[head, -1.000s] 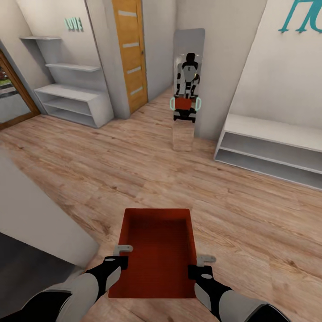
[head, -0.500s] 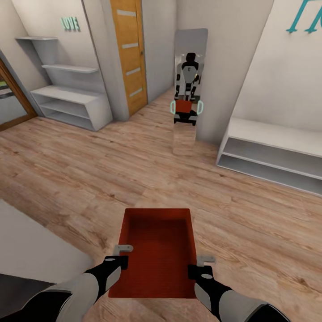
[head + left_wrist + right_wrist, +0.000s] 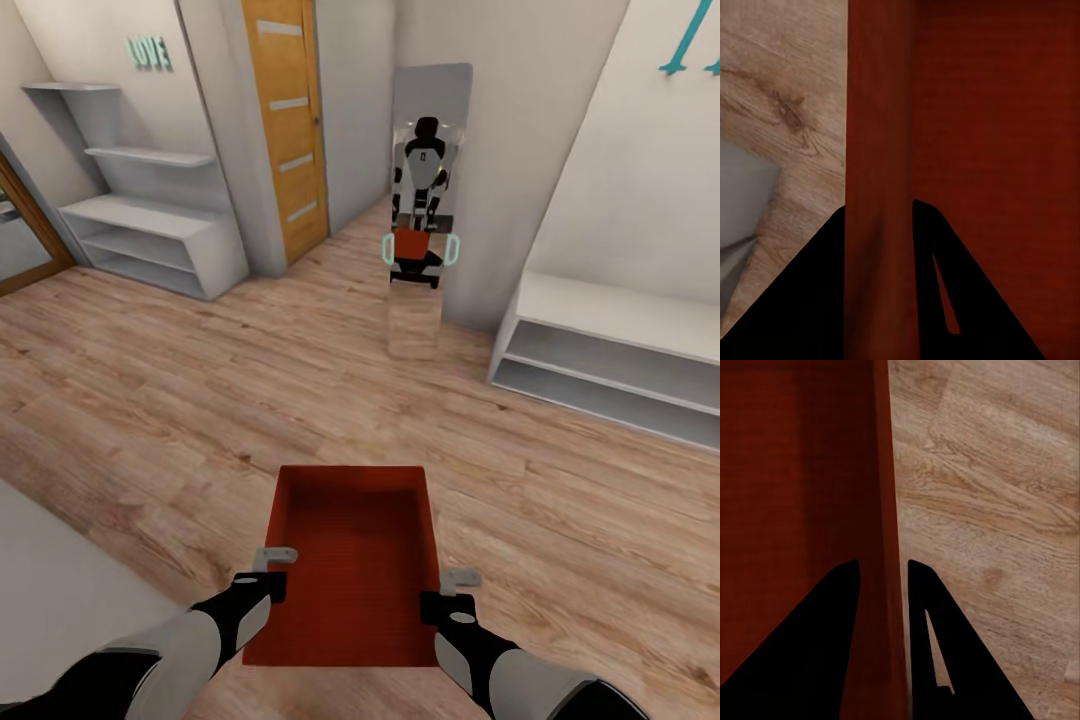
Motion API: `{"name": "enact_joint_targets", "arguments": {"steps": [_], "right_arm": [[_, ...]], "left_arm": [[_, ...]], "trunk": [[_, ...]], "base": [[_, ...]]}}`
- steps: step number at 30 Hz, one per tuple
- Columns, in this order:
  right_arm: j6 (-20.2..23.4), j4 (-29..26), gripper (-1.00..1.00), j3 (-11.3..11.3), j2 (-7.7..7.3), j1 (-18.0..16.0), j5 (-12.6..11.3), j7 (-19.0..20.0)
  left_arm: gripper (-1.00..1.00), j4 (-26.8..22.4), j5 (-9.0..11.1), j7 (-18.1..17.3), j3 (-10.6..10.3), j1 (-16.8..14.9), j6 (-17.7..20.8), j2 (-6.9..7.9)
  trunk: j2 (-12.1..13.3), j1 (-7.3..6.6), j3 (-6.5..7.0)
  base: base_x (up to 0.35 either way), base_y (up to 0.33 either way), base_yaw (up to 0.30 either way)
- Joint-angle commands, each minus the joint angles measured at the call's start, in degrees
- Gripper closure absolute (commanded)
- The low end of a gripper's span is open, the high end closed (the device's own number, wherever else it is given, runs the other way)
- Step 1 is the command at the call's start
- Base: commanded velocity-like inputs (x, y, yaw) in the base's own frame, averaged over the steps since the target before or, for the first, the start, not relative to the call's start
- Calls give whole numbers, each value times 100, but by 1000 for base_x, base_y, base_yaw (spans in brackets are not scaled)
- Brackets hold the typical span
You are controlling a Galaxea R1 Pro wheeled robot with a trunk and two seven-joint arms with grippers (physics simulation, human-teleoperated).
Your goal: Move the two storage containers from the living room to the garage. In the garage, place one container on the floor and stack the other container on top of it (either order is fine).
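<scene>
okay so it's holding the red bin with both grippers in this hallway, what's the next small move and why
Probably keep rolling on while holding the grip steady. The storage container is off the wood plank floor, its side walls pinched by the left gripper and right gripper. Only a mirror, shelves and an orange door show here, no concrete garage floor, so setting down seems premature.

The storage container (image 3: 345, 575) is red-orange with fine ribbing on its inner floor. The wood plank floor (image 3: 200, 400) is light tan with darker grain and knots. The door (image 3: 285, 120) is honey-orange with pale horizontal strips. The shelves (image 3: 150, 215) and low bench (image 3: 610, 355) are white-grey. Wall letters (image 3: 147, 52) are teal. The left gripper (image 3: 275, 556) and right gripper (image 3: 460, 578) are grey on black wrists.
</scene>
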Motion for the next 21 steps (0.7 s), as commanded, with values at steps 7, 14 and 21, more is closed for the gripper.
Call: {"name": "enact_joint_targets", "arguments": {"steps": [7,14,21], "right_arm": [[-108,-4,100,236,-58,-6,3,-22],[-109,-4,100,236,-58,-6,3,-28],[-108,-3,100,236,-58,-6,3,-26]], "left_arm": [[100,17,57,203,9,-1,26,109],[100,16,57,203,9,-2,27,110],[100,16,57,203,7,-1,27,109]], "trunk": [[-5,5,-5],[-5,5,-5],[-5,5,-9]], "base": [[322,0,0],[322,0,25],[322,0,81]]}}
